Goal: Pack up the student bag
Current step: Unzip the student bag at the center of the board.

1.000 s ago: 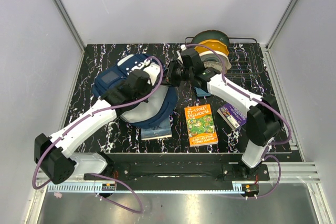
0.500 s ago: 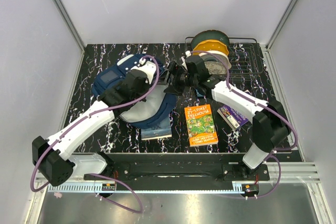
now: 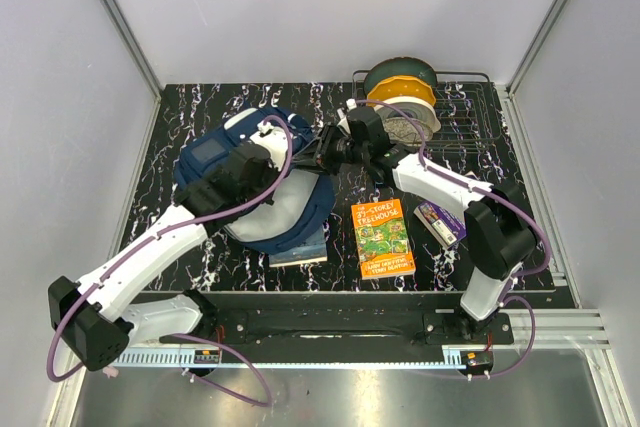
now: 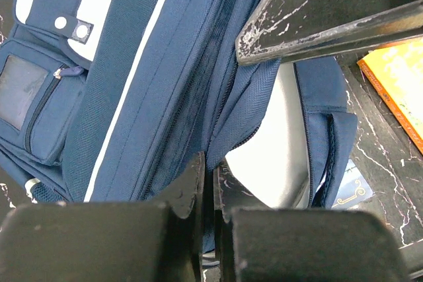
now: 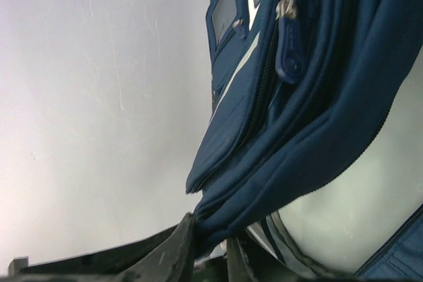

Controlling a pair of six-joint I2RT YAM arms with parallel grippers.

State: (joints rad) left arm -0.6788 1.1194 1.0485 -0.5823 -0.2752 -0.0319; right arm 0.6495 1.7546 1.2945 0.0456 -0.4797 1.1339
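The student bag (image 3: 205, 162) is a navy backpack with white stripes, lying at the table's middle left with its mouth held apart and pale lining (image 4: 284, 143) showing. My left gripper (image 3: 278, 147) (image 4: 208, 179) is shut on the far rim of the opening. My right gripper (image 3: 318, 155) (image 5: 213, 239) pinches a fold of the bag's navy edge (image 5: 317, 117) from the right. Its dark fingers (image 4: 317, 11) cross the top of the left wrist view. A zip pull (image 5: 289, 57) hangs above that fold.
An orange book (image 3: 382, 237) lies right of the bag, with a purple and white box (image 3: 440, 220) beyond it. A blue book (image 3: 300, 245) pokes out under the bag's front. A wire rack (image 3: 470, 117) at the back right holds round yellow and green items.
My right gripper swung left, opened, then closed on the bag's edge. My left arm shifted slightly left, keeping its hold, and the mouth of the bag gapes wider.
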